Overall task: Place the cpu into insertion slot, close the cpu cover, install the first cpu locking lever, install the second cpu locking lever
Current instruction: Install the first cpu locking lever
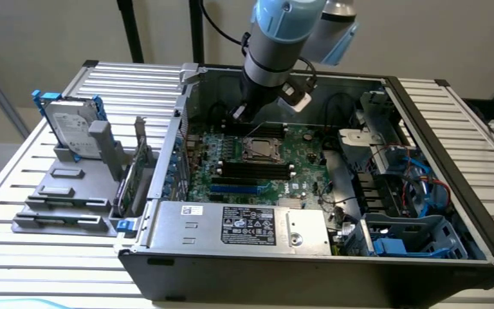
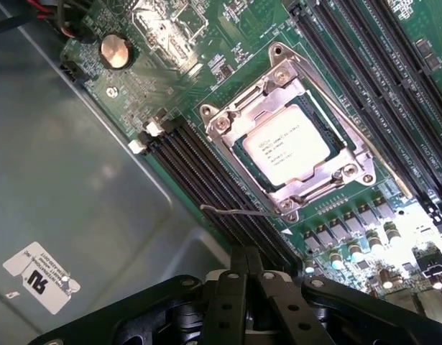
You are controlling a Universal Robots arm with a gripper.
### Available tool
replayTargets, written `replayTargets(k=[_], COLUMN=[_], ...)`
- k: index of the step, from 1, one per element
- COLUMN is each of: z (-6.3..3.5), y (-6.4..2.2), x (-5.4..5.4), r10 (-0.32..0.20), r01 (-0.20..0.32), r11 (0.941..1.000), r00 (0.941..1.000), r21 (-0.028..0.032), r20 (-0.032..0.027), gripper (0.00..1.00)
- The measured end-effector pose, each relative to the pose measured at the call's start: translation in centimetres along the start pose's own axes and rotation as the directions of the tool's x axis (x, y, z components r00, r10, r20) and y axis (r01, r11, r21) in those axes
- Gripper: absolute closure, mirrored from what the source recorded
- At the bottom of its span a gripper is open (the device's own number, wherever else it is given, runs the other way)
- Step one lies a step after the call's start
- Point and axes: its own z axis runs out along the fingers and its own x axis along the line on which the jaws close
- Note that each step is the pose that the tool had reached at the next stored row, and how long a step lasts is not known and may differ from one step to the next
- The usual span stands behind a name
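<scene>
CPU (image 2: 285, 147), a pale square chip with print too fine to read, lies in the insertion slot (image 2: 323, 123) near the middle of the green motherboard (image 2: 170, 79). Only a dark strip of the slot shows around the chip. The rest is hidden under the silvery CPU cover (image 2: 246, 115), which lies flat with its cut-out framing the chip. From the exterior view's left to its right: a hard drive (image 1: 65, 125) stands in a grey rack on the slatted table (image 1: 24, 257); the open case (image 1: 316, 277) carries a labelled grey power-supply box (image 1: 238, 225) along its near edge; the arm (image 1: 277, 38) descends at the far wall and hides the board there. In the wrist view, a thin wire lever (image 2: 238, 210) juts from a socket corner over the black memory slots (image 2: 206, 180), near the gripper (image 2: 246, 253). Its black fingers are pressed together, with nothing visible between them.
</scene>
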Motion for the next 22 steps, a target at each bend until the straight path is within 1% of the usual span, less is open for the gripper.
replayTargets(k=[2, 4, 7, 9, 13, 18, 22], z=[0.06, 0.13, 0.28, 0.48, 1.09, 1.83, 2.16], y=[0.07, 0.13, 0.20, 0.25, 0.35, 0.50, 0.52], x=[-0.1, -0.3, -0.4, -0.5, -0.7, -1.1, -1.1], r10=[-0.002, -0.003, -0.002, -0.002, -0.007, -0.012, -0.014], r01=[0.002, 0.003, 0.002, 0.002, 0.007, 0.012, 0.015], r11=[1.0000, 0.9999, 0.9998, 0.9998, 0.9997, 0.9997, 0.9996], r00=[1.0000, 1.0000, 1.0000, 0.9999, 0.9999, 0.9998, 0.9997], r21=[-0.0053, -0.0108, -0.0182, -0.0212, -0.0214, -0.0207, -0.0224], r20=[-0.0004, 0.0011, 0.0084, 0.0123, 0.0157, 0.0181, 0.0192], gripper=[0.89, 0.89, 0.89, 0.89, 0.89, 0.89, 0.89])
